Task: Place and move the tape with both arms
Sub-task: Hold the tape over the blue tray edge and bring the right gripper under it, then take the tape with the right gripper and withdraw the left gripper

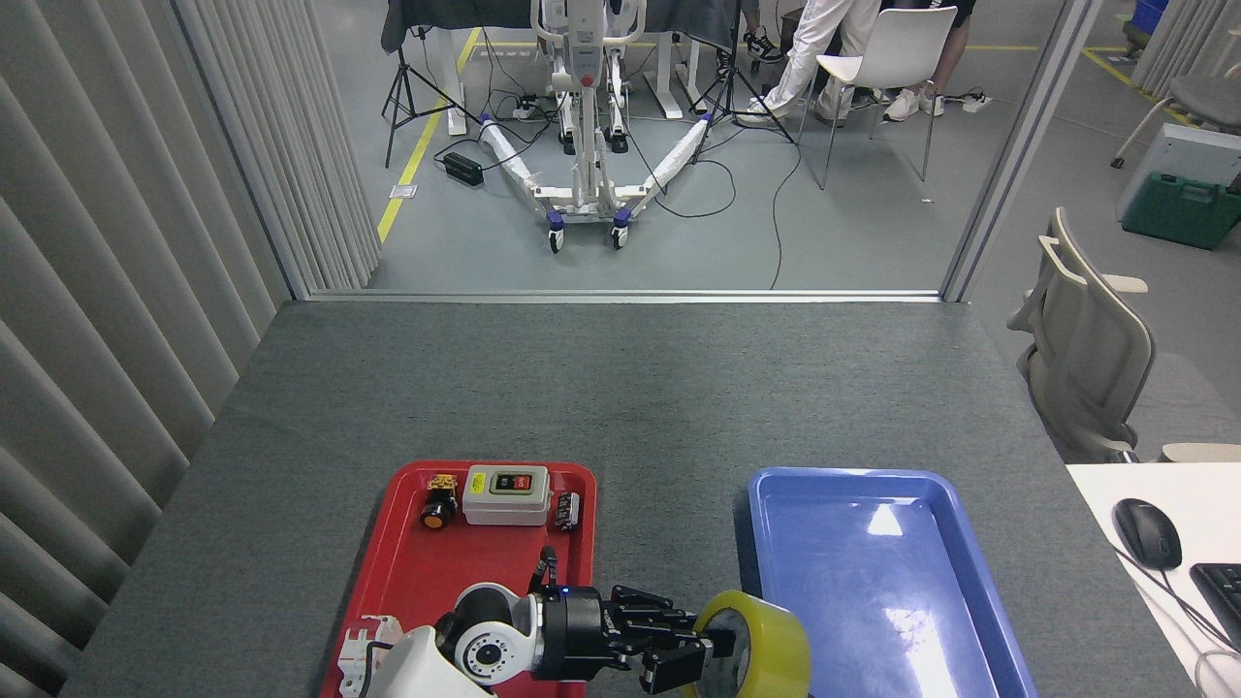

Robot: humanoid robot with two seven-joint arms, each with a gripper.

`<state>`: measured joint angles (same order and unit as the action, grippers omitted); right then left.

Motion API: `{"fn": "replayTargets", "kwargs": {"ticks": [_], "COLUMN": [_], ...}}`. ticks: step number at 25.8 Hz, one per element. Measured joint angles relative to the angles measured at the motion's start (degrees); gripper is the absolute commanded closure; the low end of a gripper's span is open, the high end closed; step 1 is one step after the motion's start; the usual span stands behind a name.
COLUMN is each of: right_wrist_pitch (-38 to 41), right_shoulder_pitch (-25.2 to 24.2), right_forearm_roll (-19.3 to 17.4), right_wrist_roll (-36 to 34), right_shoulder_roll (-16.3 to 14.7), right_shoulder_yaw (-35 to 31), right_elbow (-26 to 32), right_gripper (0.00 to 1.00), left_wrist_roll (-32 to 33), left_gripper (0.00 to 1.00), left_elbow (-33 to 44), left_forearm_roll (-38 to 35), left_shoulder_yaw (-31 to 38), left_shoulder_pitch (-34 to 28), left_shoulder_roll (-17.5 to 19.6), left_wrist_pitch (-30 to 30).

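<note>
The tape, a wide yellow roll with a pale core, hangs at the bottom of the head view, between the two trays and just left of the blue tray's near corner. My left gripper reaches in from the lower left and is shut on the roll's rim, one finger inside the core. Its white wrist and black body lie over the red tray's near end. My right gripper is out of view.
The red tray holds a grey switch box, a small yellow-capped part and a small black part. The blue tray lies to the right. A desk with mouse and office chair stand at the right.
</note>
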<state>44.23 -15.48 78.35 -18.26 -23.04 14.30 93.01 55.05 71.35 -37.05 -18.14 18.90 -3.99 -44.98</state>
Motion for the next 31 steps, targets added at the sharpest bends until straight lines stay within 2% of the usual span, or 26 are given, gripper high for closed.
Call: {"fn": "replayTargets", "kwargs": {"ticks": [6,8,10,14,16,17,18,19,20,23,27,29,31], "right_wrist_pitch": [-0.6,-1.0,-1.6,-1.6,-1.6,-1.3,-0.8,-0.4,-0.2,0.1,0.1,-0.2,-1.7], "right_shoulder_pitch": [-0.6,-0.6,-0.6,-0.7,-0.7,-0.7,-1.0,-1.0,-1.1,-1.3,-2.8,-3.2,-3.4], "right_forearm_roll": [0.5,0.5,0.6,0.6,0.6,0.6,0.7,0.7,0.7,0.7,0.7,0.7,0.5], "right_wrist_roll": [0.0,-0.3,-0.3,-0.4,-0.5,-0.5,-0.5,-0.5,-0.2,0.1,-0.2,-0.3,0.4], "right_shoulder_roll": [0.0,0.0,0.0,-0.1,-0.1,-0.1,-0.1,-0.2,-0.2,-0.4,-0.5,-0.6,-0.8], "right_shoulder_yaw": [0.1,0.1,0.1,-0.2,-0.3,-0.3,-0.3,-0.4,-0.5,-1.3,-4.9,-7.2,-9.6], "right_elbow": [0.2,0.2,0.2,0.2,0.2,0.2,0.2,0.2,0.2,0.3,1.0,1.3,1.5], "right_gripper": [0.6,0.69,0.78,0.94,1.0,1.0,1.0,1.0,1.0,1.0,1.0,1.0,1.0], "left_wrist_roll": [0.8,1.0,1.4,2.0,2.0,1.8,1.5,1.1,0.6,0.1,-1.4,-4.8,-12.4], "left_gripper": [1.0,0.95,0.84,0.55,0.51,0.41,0.28,0.1,0.0,0.0,0.0,0.0,0.0], "left_elbow": [-0.4,-0.4,-0.6,-1.3,-1.4,-1.4,-1.3,-1.3,-1.4,-1.4,-1.0,-1.3,-1.9], "left_forearm_roll": [0.0,0.0,-0.1,-0.4,-0.4,-0.1,0.1,0.5,0.8,1.5,2.9,3.3,3.0], "left_shoulder_yaw": [0.0,0.0,0.0,0.1,0.3,0.5,0.7,1.3,2.1,4.2,6.2,7.9,9.6], "left_shoulder_pitch": [0.0,0.0,0.0,0.0,0.1,0.2,0.4,0.6,1.2,3.0,4.3,4.4,3.7], "left_shoulder_roll": [-0.1,-0.2,-0.2,-1.0,-1.2,-1.2,-1.2,-1.2,-1.1,-0.8,0.4,2.1,3.7], "left_wrist_pitch": [-0.3,-0.2,0.0,0.3,0.2,0.1,-0.3,-0.3,-0.1,0.9,7.9,10.1,11.4]}}
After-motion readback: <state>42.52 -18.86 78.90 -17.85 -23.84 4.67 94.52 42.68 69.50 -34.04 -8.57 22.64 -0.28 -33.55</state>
